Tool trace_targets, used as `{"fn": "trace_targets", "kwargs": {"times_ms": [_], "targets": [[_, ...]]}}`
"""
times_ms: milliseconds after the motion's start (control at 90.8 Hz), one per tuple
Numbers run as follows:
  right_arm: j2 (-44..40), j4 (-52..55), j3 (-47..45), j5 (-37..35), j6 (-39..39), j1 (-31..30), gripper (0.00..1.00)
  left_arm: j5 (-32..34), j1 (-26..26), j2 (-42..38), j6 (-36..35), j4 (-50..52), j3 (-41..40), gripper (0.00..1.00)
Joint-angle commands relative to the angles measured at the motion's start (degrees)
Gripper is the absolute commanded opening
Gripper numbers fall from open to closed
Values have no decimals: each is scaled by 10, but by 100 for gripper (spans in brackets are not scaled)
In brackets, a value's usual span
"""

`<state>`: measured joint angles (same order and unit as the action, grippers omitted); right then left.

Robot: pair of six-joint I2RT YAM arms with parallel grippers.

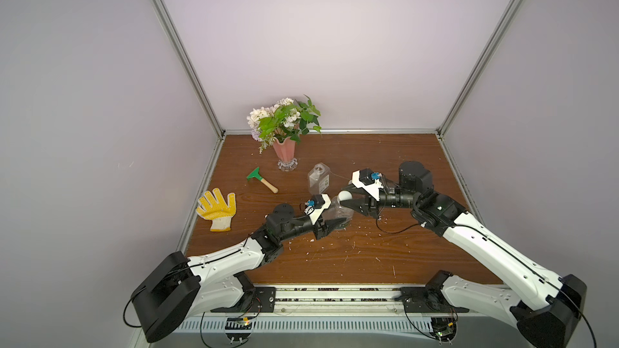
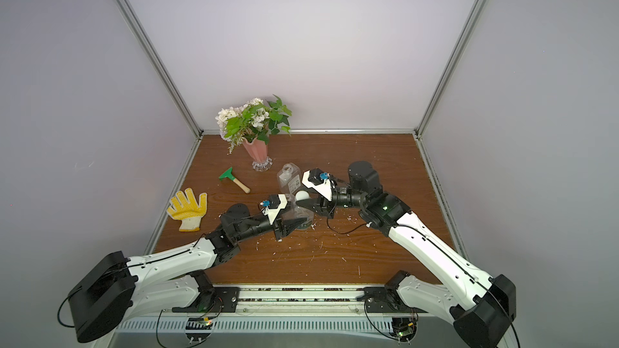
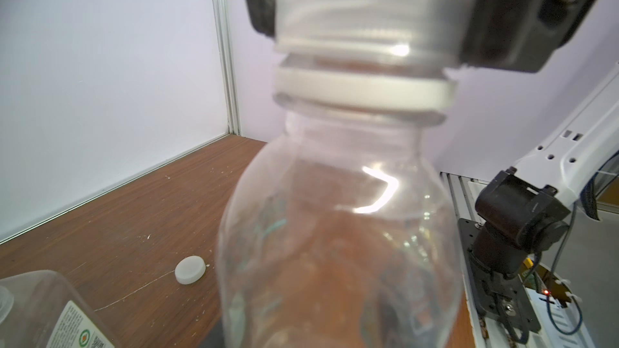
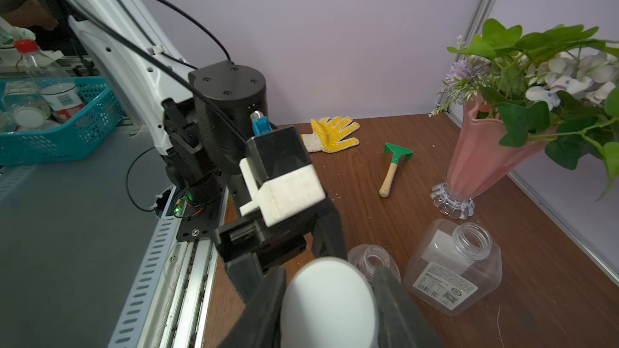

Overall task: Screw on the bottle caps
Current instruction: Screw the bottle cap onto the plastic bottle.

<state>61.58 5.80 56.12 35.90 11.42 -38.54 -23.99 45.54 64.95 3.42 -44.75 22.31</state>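
My left gripper (image 1: 336,218) (image 2: 298,219) is shut on a rounded clear bottle (image 1: 340,212) (image 3: 335,229), which it holds upright just above the table. My right gripper (image 1: 345,196) (image 4: 330,306) is shut on a white round bottle cap (image 1: 344,195) (image 3: 375,5) (image 4: 330,299) sitting on that bottle's neck. A strip of clear neck shows between the cap and a white ring (image 3: 361,90). Behind stands the square labelled bottle (image 1: 318,179) (image 4: 452,272), uncapped. Another open clear bottle (image 4: 371,259) stands beside it. A loose cap (image 3: 190,269) lies on the table.
A pink flower vase (image 1: 284,153) stands at the back left, with a green hand rake (image 1: 261,179) and a yellow glove (image 1: 217,209) towards the left edge. White crumbs dot the wooden table (image 1: 402,162). A blue basket (image 4: 57,128) sits beyond the front rail.
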Motion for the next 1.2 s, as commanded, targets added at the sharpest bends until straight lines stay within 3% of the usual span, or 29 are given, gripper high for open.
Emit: {"fn": "trace_targets", "kwargs": {"times_ms": [0,440,782,892,1090,1189], "targets": [[-11,0,-29,-84,-60,-5,41,29,-4,-26,-12,-73,22,55],[-21,-40,-52,-243,-152,-55,42,74,-4,-10,-11,-96,24,55],[-10,-21,-2,-236,-137,-63,46,84,-4,-7,-3,-102,3,55],[-13,-9,19,-221,-123,-63,58,88,-4,-8,2,-102,-5,55],[-23,17,41,-189,-95,-62,91,99,-4,-9,9,-101,-13,55],[-32,34,45,-172,-75,-59,99,98,-4,-9,11,-98,-15,55]]}}
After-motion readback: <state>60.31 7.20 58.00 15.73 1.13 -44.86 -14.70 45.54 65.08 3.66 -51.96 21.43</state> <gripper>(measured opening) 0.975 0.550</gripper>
